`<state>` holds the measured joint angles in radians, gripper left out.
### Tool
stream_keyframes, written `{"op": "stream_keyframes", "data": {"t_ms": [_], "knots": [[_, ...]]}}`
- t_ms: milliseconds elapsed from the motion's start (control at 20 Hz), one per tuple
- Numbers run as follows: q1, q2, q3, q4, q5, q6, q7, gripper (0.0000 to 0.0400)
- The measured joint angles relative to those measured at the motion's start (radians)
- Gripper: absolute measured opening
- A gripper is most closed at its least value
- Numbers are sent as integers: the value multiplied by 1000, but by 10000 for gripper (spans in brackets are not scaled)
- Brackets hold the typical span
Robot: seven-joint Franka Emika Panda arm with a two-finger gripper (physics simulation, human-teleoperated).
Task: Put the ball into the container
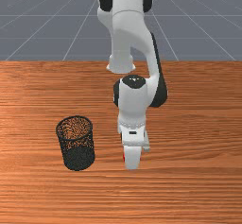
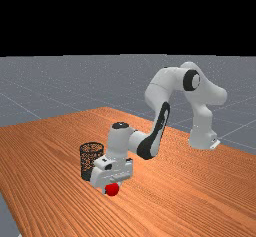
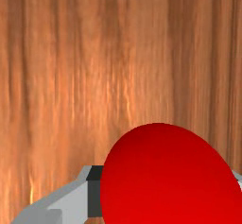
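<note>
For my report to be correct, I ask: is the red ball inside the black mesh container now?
No, in the far view the red ball is down at the fingers, outside the black mesh container.

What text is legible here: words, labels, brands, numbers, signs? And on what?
No readable text on the red ball, black wire-mesh basket, orange-brown wood table or white-and-grey robot arm.
Small dark mark low on the arm: too small to tell if it's text.
Pale mark on the arm's black cap: likewise.
</note>
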<state>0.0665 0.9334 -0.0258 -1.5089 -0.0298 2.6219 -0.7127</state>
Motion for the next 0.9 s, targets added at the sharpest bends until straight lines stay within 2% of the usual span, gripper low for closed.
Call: {"op": "stream_keyframes", "data": {"t_ms": [100,150,300,600,700,900], "knots": [[-13,-1,3,-2,1,1,-15,280],[-8,-28,-8,-51,1,59,3,280],[-5,-133,-12,-123,-2,52,5,280],[-7,-364,-7,-89,0,-238,-8,280],[-36,-366,-13,-58,-3,-269,-68,280],[-195,-324,-11,11,60,-296,-267,280]]}}
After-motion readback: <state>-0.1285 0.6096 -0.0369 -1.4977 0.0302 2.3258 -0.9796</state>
